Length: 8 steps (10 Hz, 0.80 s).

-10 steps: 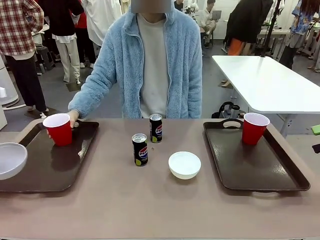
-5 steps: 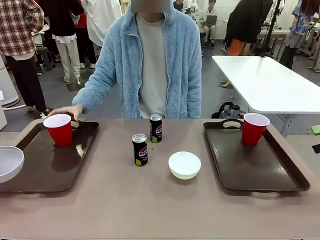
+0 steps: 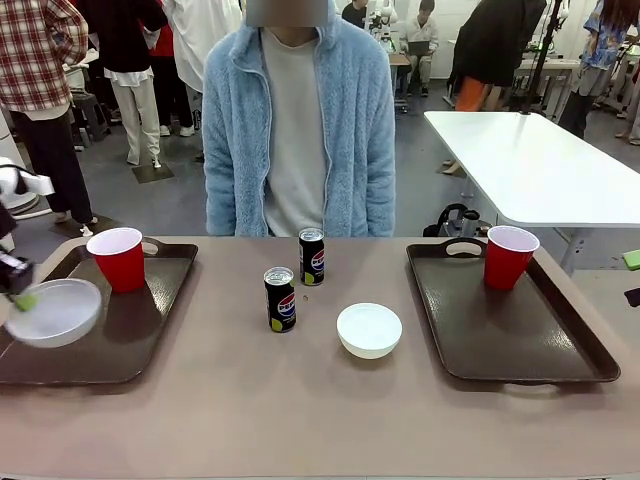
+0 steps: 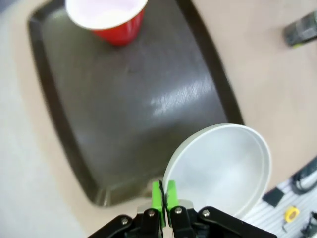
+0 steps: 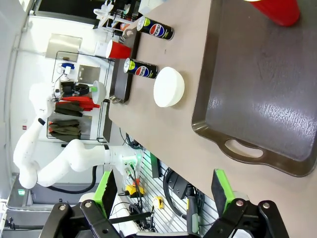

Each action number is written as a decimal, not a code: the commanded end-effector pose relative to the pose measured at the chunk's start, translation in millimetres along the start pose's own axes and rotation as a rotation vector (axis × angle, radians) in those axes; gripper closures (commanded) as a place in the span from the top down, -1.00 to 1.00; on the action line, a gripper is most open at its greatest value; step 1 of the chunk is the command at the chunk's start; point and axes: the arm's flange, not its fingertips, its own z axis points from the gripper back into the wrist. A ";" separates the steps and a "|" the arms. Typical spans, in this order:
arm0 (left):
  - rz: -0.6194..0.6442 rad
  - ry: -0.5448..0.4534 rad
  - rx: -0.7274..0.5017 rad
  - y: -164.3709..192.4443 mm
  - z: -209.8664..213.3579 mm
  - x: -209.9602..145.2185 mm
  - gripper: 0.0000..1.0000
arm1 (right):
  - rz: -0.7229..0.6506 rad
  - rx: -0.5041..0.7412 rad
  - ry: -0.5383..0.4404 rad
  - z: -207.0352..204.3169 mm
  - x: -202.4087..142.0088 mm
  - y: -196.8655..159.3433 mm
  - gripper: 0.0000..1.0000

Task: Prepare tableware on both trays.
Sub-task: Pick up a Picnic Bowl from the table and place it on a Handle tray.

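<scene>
On the table [image 3: 300, 420], two brown trays: the left tray [image 3: 130, 350] has a red cup [image 3: 119, 258] at its far end, the right tray [image 3: 520, 340] has the other cup [image 3: 510, 255]. My held bowl [image 4: 223, 166] hangs tilted above the left tray's outer side, not set down. The spare bowl [image 3: 369, 329] sits between the trays, two cans [image 3: 280, 298] just behind. My left gripper [image 4: 164, 194] pinches the held bowl's rim; my right gripper [image 5: 163, 193] is spread wide, empty. The bowl looks light, stiff and slick, so a rim pinch may let it swing.
</scene>
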 end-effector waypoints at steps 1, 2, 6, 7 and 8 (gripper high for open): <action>0.016 -0.008 0.001 -10.3 -30.0 31.7 -1.00 | 0.008 0.020 -0.012 -0.1 1.9 0.6 1.00; 0.020 -0.005 0.027 -15.4 -39.6 35.5 -1.00 | 0.008 0.020 -0.012 -0.1 1.9 0.6 1.00; 0.091 0.017 0.028 -8.6 -73.4 71.4 -1.00 | 0.008 0.020 -0.012 -0.1 1.9 0.6 1.00; 0.112 0.022 0.022 -5.5 -76.6 74.4 -1.00 | 0.008 0.020 -0.012 -0.1 1.9 0.6 1.00; 0.131 0.033 0.030 -2.3 -81.2 79.0 -1.00 | 0.008 0.020 -0.012 -0.1 1.9 0.6 1.00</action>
